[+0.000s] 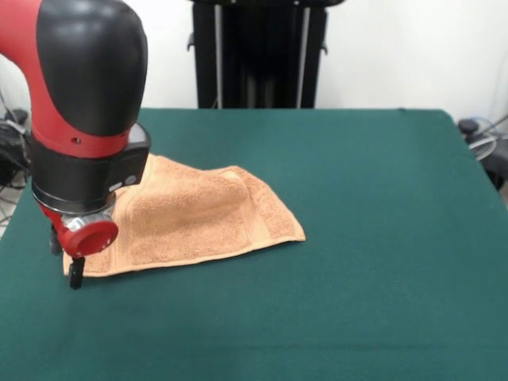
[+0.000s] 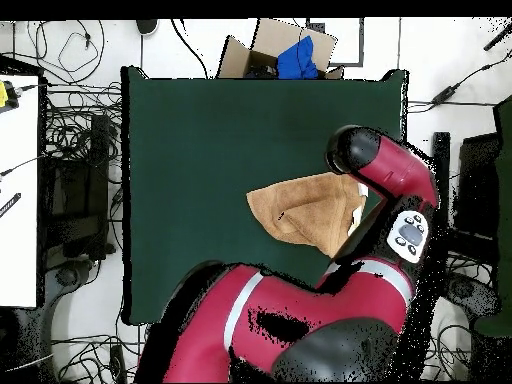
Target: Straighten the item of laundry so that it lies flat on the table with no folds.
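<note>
A peach-orange terry towel lies on a dark green table, left of the table's middle in the front view. The towel is not flat: a soft ridge rises near its far right part, and its outline is an uneven wedge narrowing to a corner at the right. Woven border bands run across the towel near its left and right ends.

The red and black robot arm comes down over the towel's left end. Its claw sits at the towel's near left corner, a little above the table, with one dark fingertip showing just at the hem. The arm's wrist hides part of it, but the claw is wide open, not pinching the cloth.

From overhead, the towel lies toward the right side of the table, and the arm covers its right edge. The claw itself is hidden there. A cardboard box holding something blue stands beyond the table's top edge, and cables lie on the floor at the left.
</note>
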Robot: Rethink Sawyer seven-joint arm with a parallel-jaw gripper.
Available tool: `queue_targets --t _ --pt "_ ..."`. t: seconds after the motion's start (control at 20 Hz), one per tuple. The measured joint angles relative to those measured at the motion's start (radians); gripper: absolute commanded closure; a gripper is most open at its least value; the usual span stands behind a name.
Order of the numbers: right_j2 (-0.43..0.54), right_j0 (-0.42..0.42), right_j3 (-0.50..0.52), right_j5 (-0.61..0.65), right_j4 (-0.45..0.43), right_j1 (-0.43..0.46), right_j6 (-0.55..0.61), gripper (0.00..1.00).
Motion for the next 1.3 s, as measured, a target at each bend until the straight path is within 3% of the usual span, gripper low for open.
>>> queue_targets --t 1.3 --pt "-0.003 -0.004 0.000 0.000 0.009 0.069 0.000 0.00"
